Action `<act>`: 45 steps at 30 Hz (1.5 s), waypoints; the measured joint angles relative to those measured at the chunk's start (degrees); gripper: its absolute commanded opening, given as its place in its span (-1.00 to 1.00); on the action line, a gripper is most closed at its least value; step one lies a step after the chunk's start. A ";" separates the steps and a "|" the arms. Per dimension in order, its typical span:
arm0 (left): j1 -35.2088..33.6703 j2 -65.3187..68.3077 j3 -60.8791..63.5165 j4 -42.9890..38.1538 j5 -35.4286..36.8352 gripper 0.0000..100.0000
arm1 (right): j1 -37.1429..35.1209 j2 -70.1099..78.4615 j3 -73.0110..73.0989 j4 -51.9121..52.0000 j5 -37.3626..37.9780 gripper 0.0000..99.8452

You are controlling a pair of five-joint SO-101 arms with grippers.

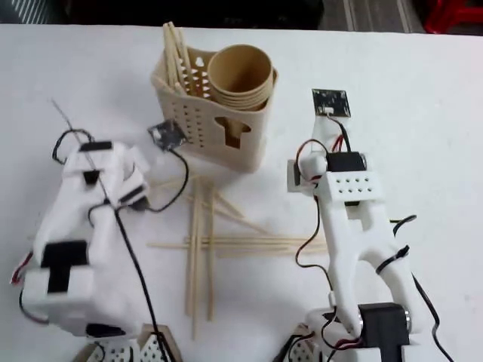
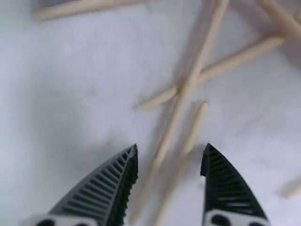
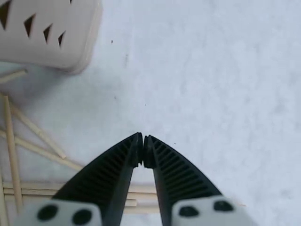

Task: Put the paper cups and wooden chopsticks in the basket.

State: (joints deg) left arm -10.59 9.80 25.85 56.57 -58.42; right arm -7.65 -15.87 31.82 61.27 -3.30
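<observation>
A beige perforated basket (image 1: 215,128) stands at the back middle of the table. It holds stacked paper cups (image 1: 240,74) and a few wooden chopsticks (image 1: 177,56). Several loose chopsticks (image 1: 202,243) lie crossed on the white table in front of it. My left gripper (image 2: 170,150) hangs open just above the table, with two chopsticks (image 2: 181,120) running between its fingers. My right gripper (image 3: 142,139) is shut on nothing above bare table, with a basket corner (image 3: 51,37) and some chopsticks (image 3: 40,136) to one side.
The left arm (image 1: 90,226) stands left of the chopstick pile and the right arm (image 1: 351,219) right of it, with cables trailing from both. Open white table lies around the basket on either side.
</observation>
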 measured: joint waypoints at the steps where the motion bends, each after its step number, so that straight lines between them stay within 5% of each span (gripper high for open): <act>1: 0.00 2.11 -2.55 1.93 0.18 -0.62 | 0.00 0.00 0.00 0.00 0.00 -0.96; 8: 0.97 11.08 -12.40 11.78 0.44 -0.95 | 0.00 0.00 0.00 0.00 0.00 -0.96; 26: 1.76 11.87 -15.30 27.60 -1.32 -0.96 | 0.00 0.00 0.00 0.00 0.00 -0.96; 45: -4.22 -17.85 -15.30 43.16 -8.09 -0.96 | 0.00 0.00 0.00 0.00 0.00 -0.96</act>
State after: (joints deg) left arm -14.81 -8.04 10.55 99.74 -66.51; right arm -7.65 -15.87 31.82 61.27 -3.30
